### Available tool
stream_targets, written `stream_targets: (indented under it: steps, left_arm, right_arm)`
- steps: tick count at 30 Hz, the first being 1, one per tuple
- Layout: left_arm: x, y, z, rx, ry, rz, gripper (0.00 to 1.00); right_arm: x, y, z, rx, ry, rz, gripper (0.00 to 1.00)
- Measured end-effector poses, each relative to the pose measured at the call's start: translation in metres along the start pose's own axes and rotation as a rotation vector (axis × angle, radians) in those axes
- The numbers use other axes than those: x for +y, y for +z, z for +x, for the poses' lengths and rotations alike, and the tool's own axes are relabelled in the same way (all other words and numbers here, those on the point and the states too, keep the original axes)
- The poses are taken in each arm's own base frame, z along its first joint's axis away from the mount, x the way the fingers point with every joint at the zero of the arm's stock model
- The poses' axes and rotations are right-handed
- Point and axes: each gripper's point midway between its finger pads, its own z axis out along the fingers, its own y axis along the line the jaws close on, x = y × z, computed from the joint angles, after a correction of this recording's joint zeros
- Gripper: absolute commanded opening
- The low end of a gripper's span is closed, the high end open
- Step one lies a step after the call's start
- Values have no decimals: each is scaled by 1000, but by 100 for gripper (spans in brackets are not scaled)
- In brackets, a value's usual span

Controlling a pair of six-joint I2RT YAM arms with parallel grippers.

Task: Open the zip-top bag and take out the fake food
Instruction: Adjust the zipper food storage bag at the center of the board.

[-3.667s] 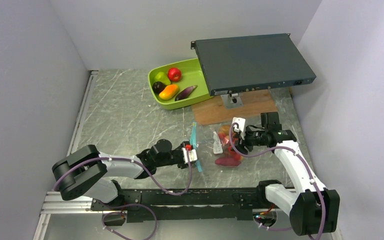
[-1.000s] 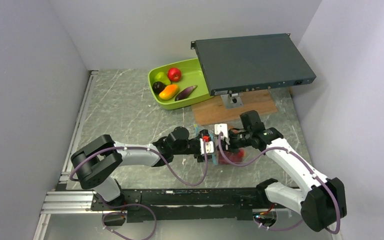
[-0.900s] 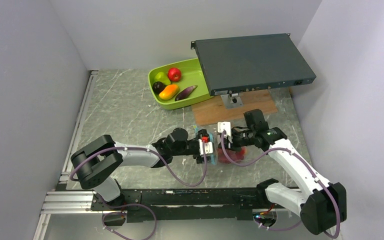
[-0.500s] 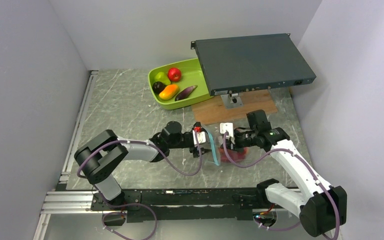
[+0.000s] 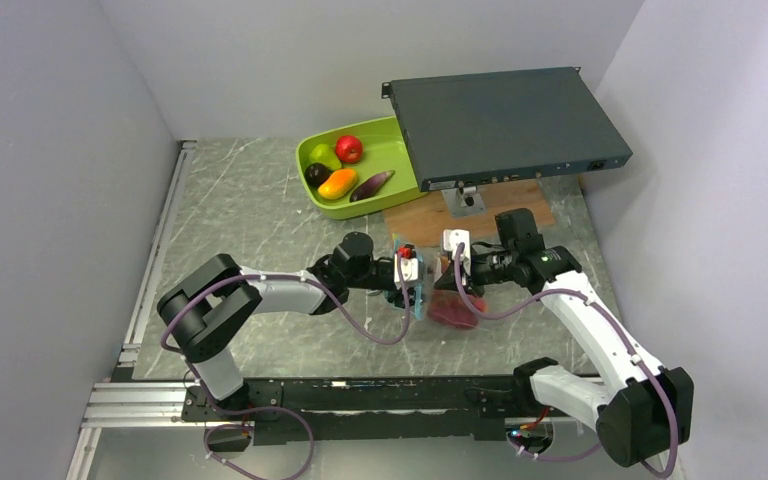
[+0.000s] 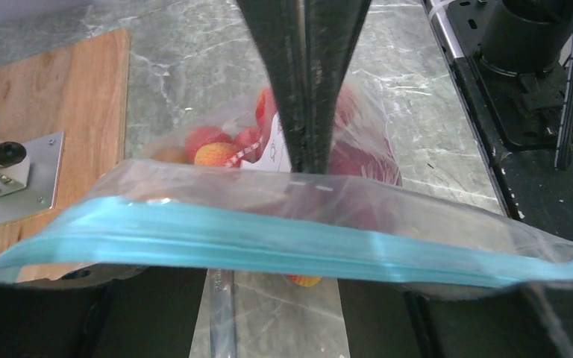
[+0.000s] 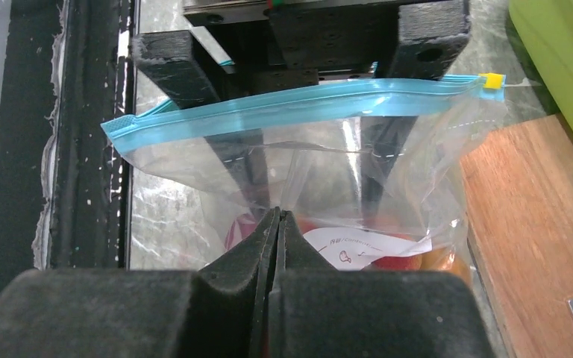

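The zip-top bag hangs between both grippers, its blue zip strip open, with a yellow slider at one end. Fake food lies red and orange in its bottom, next to a white label. My right gripper is shut on a fold of the bag's clear wall; its fingers also show in the left wrist view. My left gripper is open, its fingers wide apart, with the zip strip lying across them. I cannot tell whether they reach inside the bag.
A lime-green tray at the back holds several fake fruits. A dark flat case on a stand overhangs a wooden board beside the bag. The arms' black base rail runs along the near edge.
Both grippers have risen a little, taking the bag along. The left jaws have widened somewhat. The right gripper has shut on the bag's wall.
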Motion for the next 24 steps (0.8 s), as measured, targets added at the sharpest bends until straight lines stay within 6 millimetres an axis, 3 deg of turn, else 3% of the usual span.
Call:
stream_targets:
  steps: [8,17,24]
  left_arm:
    - [-12,1,3,16,-21,74,67]
    - [-2,8,-10,-1,-2,66,68]
    - [5,8,-11,-11,9,44,63]
  right_arm:
    - [-8,1,-4,-16,34,25,0]
    - [-14,6,-10,-40,57,3,0]
    - [-25,10,-21,-56,79,-13,0]
